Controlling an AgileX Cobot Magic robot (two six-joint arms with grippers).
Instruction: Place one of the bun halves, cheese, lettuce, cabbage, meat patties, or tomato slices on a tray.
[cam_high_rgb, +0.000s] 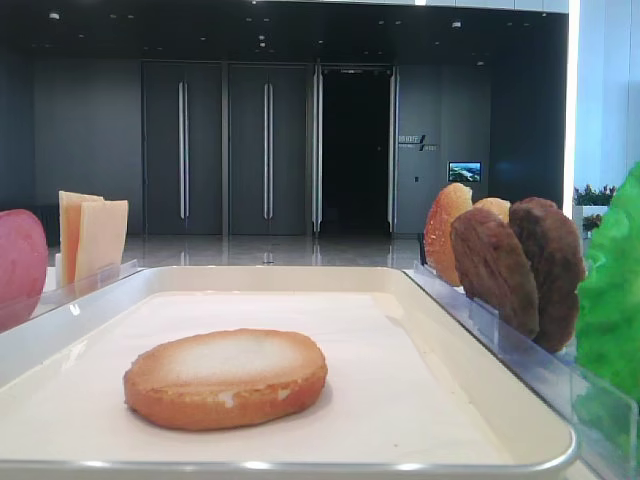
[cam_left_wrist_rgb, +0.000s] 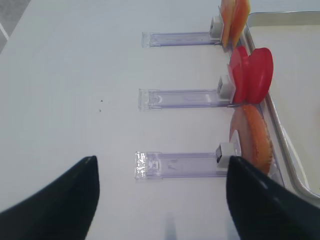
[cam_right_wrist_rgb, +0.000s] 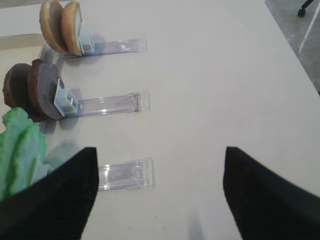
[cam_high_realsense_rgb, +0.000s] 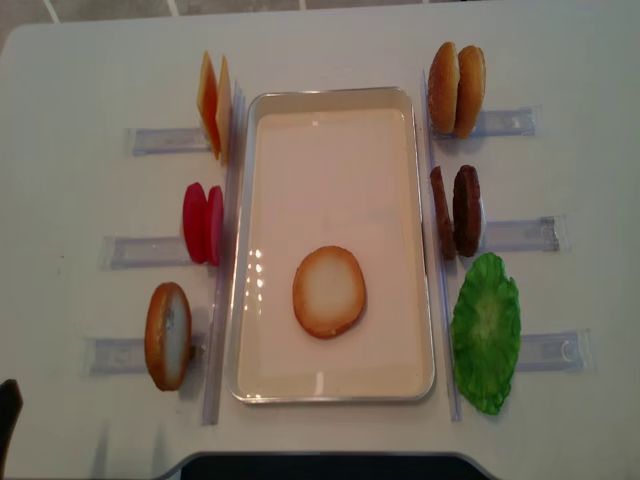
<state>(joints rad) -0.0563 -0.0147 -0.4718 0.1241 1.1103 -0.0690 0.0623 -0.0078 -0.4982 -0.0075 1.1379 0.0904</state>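
Both wrist cameras are looking down on the table (cam_high_realsense_rgb: 320, 45), each arm hanging above its own side with nothing between its dark fingers. In the left wrist view the left gripper (cam_left_wrist_rgb: 160, 200) is standing with its fingers spread wide at the lower corners of the frame, over the nearest clear rack (cam_left_wrist_rgb: 175, 164). In the right wrist view the right gripper (cam_right_wrist_rgb: 160, 192) is likewise showing its fingers far apart, gripping nothing.

The tray (cam_high_realsense_rgb: 424, 250) is lying in the centre of the overhead view, and one bun half (cam_high_realsense_rgb: 329, 291) is resting flat on it, pale face up, toward the lower middle.

Along the left of the overhead frame, two cheese slices (cam_high_realsense_rgb: 212, 103) are standing at the upper left, two tomato slices (cam_high_realsense_rgb: 203, 222) below them, and another bun piece (cam_high_realsense_rgb: 168, 335) at the lower left. Along the right, two bun halves (cam_high_realsense_rgb: 456, 89) are standing at the upper right, two meat patties (cam_high_realsense_rgb: 457, 211) in the middle, and one green lettuce leaf (cam_high_realsense_rgb: 486, 332) at the lower right.
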